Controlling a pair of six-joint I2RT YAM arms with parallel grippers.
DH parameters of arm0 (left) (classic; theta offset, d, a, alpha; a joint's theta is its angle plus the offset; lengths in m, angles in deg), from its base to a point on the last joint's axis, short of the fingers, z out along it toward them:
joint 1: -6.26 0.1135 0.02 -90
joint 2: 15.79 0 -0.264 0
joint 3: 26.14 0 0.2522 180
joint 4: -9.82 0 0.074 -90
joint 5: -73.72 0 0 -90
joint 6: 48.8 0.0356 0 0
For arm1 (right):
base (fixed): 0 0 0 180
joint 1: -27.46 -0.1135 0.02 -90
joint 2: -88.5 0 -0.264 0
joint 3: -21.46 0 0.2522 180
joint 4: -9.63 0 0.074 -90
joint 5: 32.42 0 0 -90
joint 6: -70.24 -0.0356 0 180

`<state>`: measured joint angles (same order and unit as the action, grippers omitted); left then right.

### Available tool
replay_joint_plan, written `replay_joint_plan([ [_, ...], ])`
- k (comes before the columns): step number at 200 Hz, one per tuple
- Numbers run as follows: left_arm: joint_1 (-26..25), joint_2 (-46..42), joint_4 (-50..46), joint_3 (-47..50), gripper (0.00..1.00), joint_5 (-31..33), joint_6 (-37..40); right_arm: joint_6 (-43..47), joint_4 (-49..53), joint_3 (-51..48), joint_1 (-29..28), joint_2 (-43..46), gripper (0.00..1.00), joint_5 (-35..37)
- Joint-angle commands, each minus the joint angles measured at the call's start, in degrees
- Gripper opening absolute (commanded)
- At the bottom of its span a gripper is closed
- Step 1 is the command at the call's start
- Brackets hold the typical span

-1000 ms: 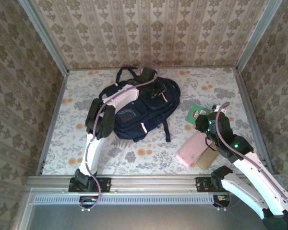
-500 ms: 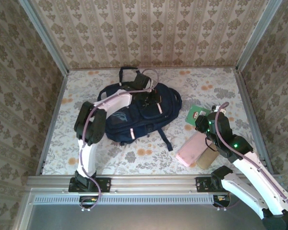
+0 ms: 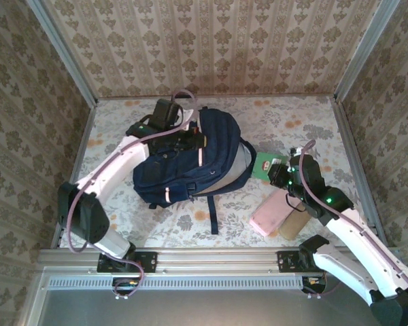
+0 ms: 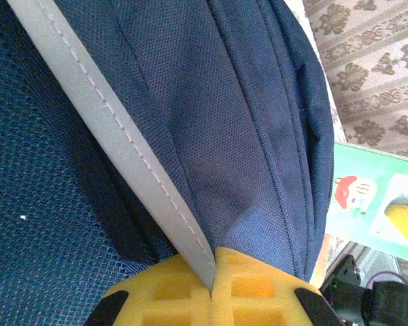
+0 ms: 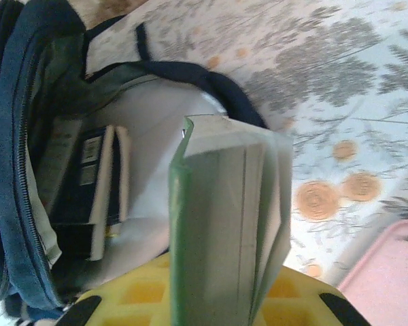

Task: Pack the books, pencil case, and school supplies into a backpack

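Note:
The navy backpack point(image 3: 183, 170) is tipped up in the middle of the table, its grey-lined mouth point(image 3: 241, 166) facing right. My left gripper point(image 3: 190, 139) is shut on its upper fabric; in the left wrist view the yellow fingers point(image 4: 213, 261) pinch a grey stripe point(image 4: 122, 136). My right gripper point(image 3: 277, 173) is shut on the small green booklet point(image 3: 268, 165), just right of the mouth. In the right wrist view the booklet point(image 5: 224, 217) stands edge-on between the jaws point(image 5: 224, 288). A dark navy book point(image 5: 98, 190) sits inside the backpack point(image 5: 27, 204).
A pink pencil-case-like pouch point(image 3: 270, 212) and a tan cylindrical pouch point(image 3: 296, 221) lie at the front right, below my right gripper. A dark strap point(image 3: 212, 214) trails toward the front edge. Patterned walls close the table in on three sides.
My left arm has swung left and pulled the backpack upright, turning its mouth to the right. My right gripper has edged left with the green booklet.

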<state>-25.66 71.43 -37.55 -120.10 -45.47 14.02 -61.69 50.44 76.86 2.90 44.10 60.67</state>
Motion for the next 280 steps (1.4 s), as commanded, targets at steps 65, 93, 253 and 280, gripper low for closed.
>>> replay_joint_plan([
  [65, 8.15, -16.22, 2.02, 8.41, 0.0, -19.78, 1.69, -5.26, -27.32, 0.01, 0.17, -12.64, 0.0, -34.11],
  [93, 10.68, -18.35, 4.62, 9.93, 0.0, -24.62, 0.2, -12.19, -37.68, -0.47, -0.45, -18.43, 0.0, -36.46],
  [253, 15.95, -18.86, 7.32, 6.78, 0.0, -33.72, 0.01, -24.23, -41.93, 29.52, -23.96, -65.02, 0.23, -15.84],
  [280, 15.93, -17.55, 6.77, 5.44, 0.0, -33.79, 0.32, -25.46, -45.32, 29.07, -23.37, -66.55, 0.6, -17.07],
])
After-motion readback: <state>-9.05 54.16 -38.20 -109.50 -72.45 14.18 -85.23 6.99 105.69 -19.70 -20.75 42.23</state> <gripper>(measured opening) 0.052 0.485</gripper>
